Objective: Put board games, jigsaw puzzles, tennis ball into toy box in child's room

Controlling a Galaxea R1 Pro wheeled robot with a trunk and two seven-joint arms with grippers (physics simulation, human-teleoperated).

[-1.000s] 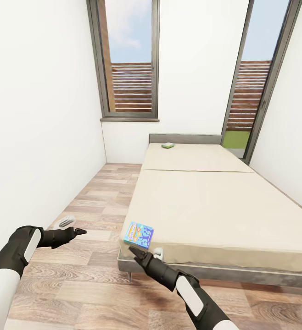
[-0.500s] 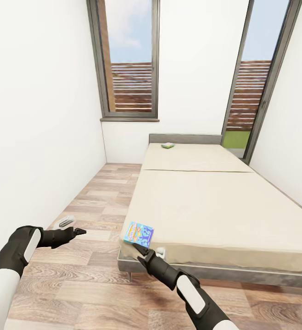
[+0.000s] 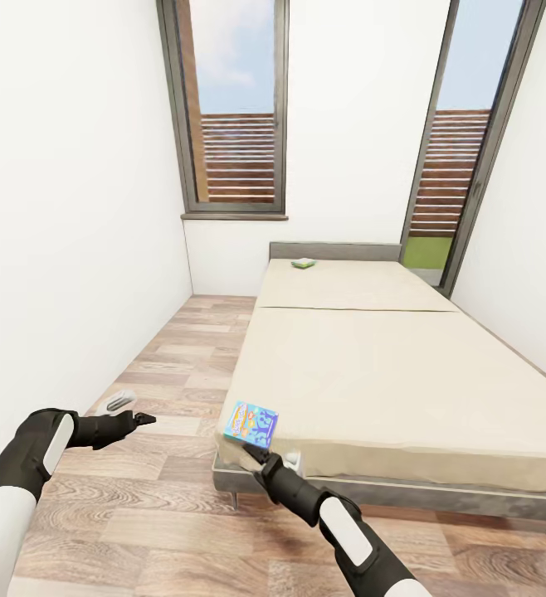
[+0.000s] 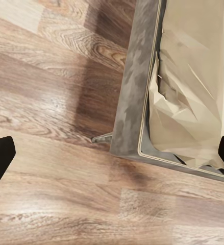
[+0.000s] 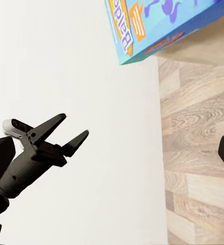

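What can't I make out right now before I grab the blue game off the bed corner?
- Right gripper in the head view: its fingertips overlap the blue game, so contact cannot be told.
- Blue game in the right wrist view: cut off by the picture's edge.
- Second game at the bed's far end: too small to read.
- Bed in the left wrist view: corner alone, rest cut off.

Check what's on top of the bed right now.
Two board games lie on the bed: a blue game box at the near left corner, its edge overhanging, and a green-white game box by the headboard. The right end effector hides part of the near edge.
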